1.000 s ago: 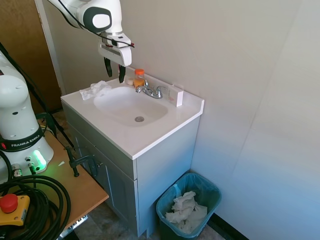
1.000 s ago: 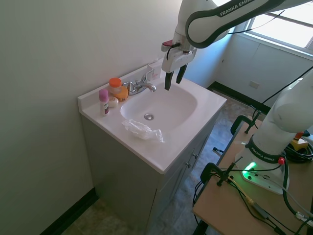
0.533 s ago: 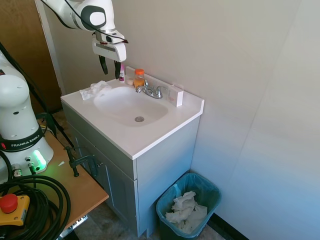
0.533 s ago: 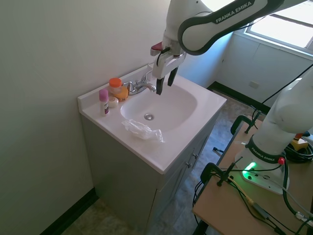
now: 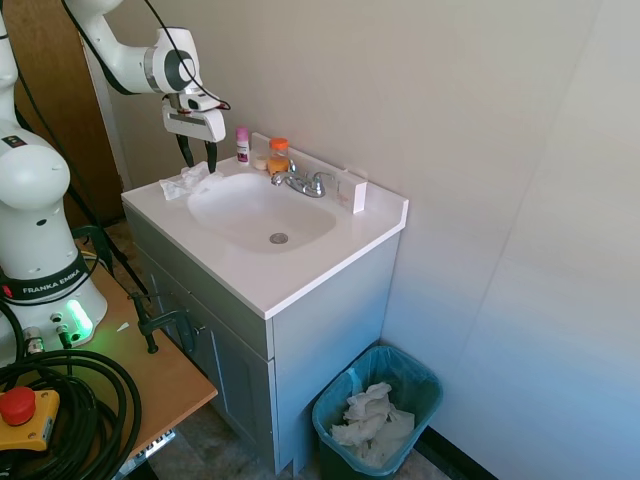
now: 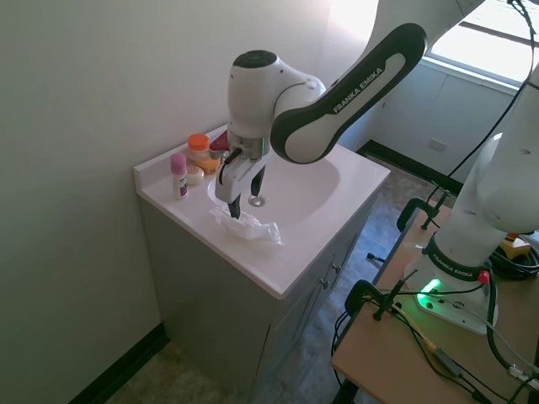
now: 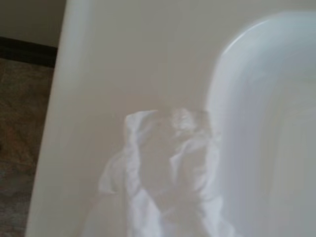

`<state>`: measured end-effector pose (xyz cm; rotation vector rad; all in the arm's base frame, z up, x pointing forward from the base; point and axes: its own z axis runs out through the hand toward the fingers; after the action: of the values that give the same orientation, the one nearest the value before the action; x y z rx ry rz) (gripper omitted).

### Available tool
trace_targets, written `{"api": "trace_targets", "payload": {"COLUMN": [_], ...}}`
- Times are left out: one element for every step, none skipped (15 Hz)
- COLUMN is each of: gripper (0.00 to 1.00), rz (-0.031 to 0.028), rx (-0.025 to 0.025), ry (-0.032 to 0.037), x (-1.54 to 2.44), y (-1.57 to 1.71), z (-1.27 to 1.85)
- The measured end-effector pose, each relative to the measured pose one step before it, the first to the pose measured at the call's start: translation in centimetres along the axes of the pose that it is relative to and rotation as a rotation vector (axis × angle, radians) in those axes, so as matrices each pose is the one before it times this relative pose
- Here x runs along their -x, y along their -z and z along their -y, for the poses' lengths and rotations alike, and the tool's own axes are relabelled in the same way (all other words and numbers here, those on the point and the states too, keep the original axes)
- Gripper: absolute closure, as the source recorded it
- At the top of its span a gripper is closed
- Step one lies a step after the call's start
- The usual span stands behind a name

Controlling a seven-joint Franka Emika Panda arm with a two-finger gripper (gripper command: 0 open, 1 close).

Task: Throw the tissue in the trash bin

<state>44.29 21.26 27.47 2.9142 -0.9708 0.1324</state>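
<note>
**Hovering over the tissue**

Hanging fingers-down with its jaws parted and empty, the gripper (image 5: 198,155) sits just above the crumpled tissue (image 5: 184,181), which lies on the vanity counter (image 5: 300,280) beside the basin. The trash bin (image 5: 378,410) stands on the floor, well apart.

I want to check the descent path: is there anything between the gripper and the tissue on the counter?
Nothing. In both exterior views the open gripper hangs right over the tissue with only air between; the wrist view shows the tissue unobstructed.
</note>
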Motion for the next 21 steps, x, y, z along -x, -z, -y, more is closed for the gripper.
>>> {"api": "trace_targets", "payload": {"gripper": [0.00, 0.00, 0.00, 1.00, 1.00, 1.00, 1.00, 1.00, 1.00, 1.00, 1.00, 1.00, 1.00, 1.00, 1.00, 1.00, 1.00, 1.00, 1.00, 1.00, 1.00], "rz": [0.00275, 0.00300, 0.00182, 0.00412, 0.00448, 0.00577, 0.00501, 0.00265, 0.00539, 0.00822, 0.00469, 0.00562, 0.00575, 0.00331, 0.00469, 0.00503, 0.00605, 0.00341, -0.00013, 0.00121, 0.00189], "rx": [-0.00141, 0.00060, 0.00007, 0.00391, 0.00465, 0.00266, -0.00044, -0.00090, 0.00065, 0.00127, 0.00353, 0.00589, 0.00530, 0.00181, -0.00009, -0.00069, 0.00055, 0.00050, 0.00032, -0.00033, -0.00121], "ry": [0.00325, -0.00003, -0.00155, -0.00203, -0.00536, -0.00929, -0.00734, -0.00547, -0.00579, -0.00821, -0.00453, -0.00553, -0.00421, -0.00233, -0.00302, -0.00197, -0.00528, -0.00195, -0.00194, -0.00230, -0.00018], "x": [0.695, 0.515, 0.239, 0.079, -0.119, -0.283, -0.134, -0.084, 0.068, 0.034, -0.015, -0.010, 0.011, 0.039, 0.030, -0.055, -0.069, -0.125, -0.147, -0.143, -0.170], "y": [-0.574, -0.456, -0.515, -0.529, -0.449, -0.370, -0.120, -0.006, -0.011, -0.027, -0.059, -0.122, -0.122, -0.058, 0.008, 0.031, -0.033, -0.019, -0.012, -0.001, 0.025], "z": [0.261, 0.175, -0.065, -0.279, -0.299, -0.299, -0.087, -0.035, 0.009, -0.020, -0.058, -0.082, -0.065, -0.006, 0.028, 0.012, -0.052, -0.065, -0.064, -0.060, -0.058]}}
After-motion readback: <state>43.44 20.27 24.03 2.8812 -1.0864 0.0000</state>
